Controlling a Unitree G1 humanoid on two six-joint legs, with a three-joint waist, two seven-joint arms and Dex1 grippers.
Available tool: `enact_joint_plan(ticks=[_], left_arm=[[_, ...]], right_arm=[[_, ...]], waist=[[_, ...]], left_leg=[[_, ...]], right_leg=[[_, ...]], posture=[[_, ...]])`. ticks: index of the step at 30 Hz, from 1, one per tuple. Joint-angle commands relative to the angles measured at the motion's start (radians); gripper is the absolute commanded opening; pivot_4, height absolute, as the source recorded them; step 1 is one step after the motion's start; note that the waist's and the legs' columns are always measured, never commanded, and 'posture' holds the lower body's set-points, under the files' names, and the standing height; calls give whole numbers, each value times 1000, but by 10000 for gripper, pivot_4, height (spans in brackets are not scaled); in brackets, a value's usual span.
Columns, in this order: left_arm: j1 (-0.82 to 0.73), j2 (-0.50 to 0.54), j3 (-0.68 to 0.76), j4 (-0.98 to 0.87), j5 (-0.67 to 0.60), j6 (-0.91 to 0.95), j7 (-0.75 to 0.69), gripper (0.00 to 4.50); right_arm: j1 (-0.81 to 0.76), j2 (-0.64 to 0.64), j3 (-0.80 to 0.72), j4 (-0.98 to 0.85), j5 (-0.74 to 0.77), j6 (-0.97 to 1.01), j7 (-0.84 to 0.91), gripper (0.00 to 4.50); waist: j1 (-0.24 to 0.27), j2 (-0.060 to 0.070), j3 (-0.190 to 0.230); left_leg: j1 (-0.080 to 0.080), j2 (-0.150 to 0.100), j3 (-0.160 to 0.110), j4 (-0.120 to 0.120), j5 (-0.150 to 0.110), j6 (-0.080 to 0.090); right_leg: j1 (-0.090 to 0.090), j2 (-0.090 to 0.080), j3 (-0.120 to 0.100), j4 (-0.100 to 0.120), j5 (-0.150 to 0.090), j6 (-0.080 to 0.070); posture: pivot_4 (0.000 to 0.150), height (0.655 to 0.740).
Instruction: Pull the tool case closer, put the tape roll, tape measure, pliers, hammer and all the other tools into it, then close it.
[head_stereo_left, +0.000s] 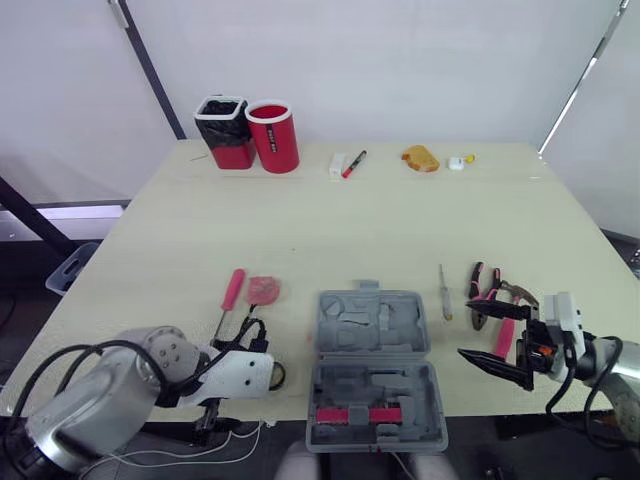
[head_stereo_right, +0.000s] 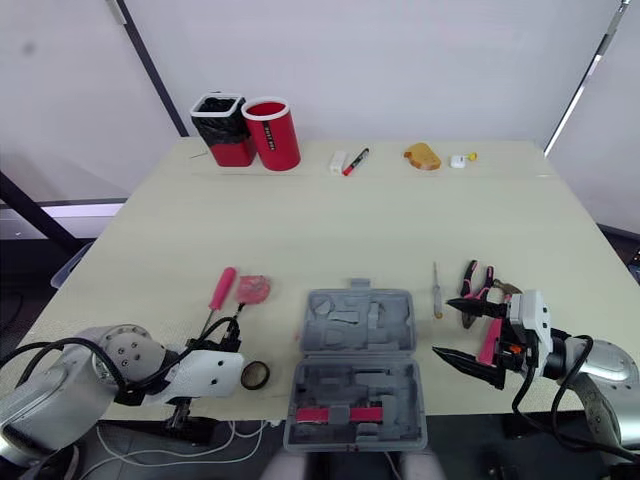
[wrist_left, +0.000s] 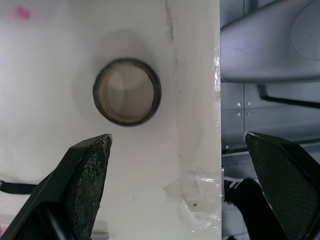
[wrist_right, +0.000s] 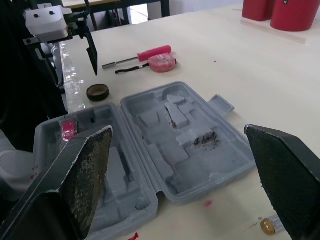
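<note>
The grey tool case (head_stereo_left: 375, 365) lies open at the table's front edge, with a red piece (head_stereo_left: 350, 415) in its near half. A black tape roll (wrist_left: 127, 91) lies flat just left of the case, in front of my open left gripper (wrist_left: 178, 140). Farther left lie a pink tape measure (head_stereo_left: 264, 290) and a red-handled screwdriver (head_stereo_left: 232, 292). Right of the case are a thin driver (head_stereo_left: 443, 292) and red-handled pliers (head_stereo_left: 487, 297). My right gripper (head_stereo_left: 470, 330) hangs open beside them, partly hiding another red handle (head_stereo_left: 503, 338).
At the back stand a red cup (head_stereo_left: 274, 137) and a black-lined bin (head_stereo_left: 225, 130). A marker (head_stereo_left: 353, 164), a white block (head_stereo_left: 336, 165), an orange item (head_stereo_left: 421, 158) and a small white piece (head_stereo_left: 458, 161) lie along the far edge. The table's front edge (wrist_left: 219, 100) runs close by the tape roll.
</note>
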Motion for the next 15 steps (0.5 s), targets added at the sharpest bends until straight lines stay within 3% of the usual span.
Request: enact_joint_plan(ticks=[1, 9, 15], left_arm=[[-67, -5, -55, -39, 52, 20, -32, 45000], [-151, -91, -212, 18, 180, 26, -43, 45000], [-163, -106, -227, 29, 221, 21, -59, 45000]], right_arm=[[-12, 0, 4, -38, 25, 13, 12, 44305], [-23, -20, 22, -78, 43, 30, 57, 44305], [-29, -58, 37, -111, 42, 9, 141, 44305]], waist=[[0, 0, 0], [-1, -1, 0], [0, -1, 0]], left_leg=[[0, 0, 0, 0, 0, 0], [0, 0, 0, 0, 0, 0], [0, 0, 0, 1, 0, 0]], right_leg=[[0, 0, 0, 0, 0, 0], [0, 1, 1, 0, 2, 3], [0, 1, 1, 0, 2, 3]], posture=[[1500, 7400], [1500, 7400], [1500, 7400]])
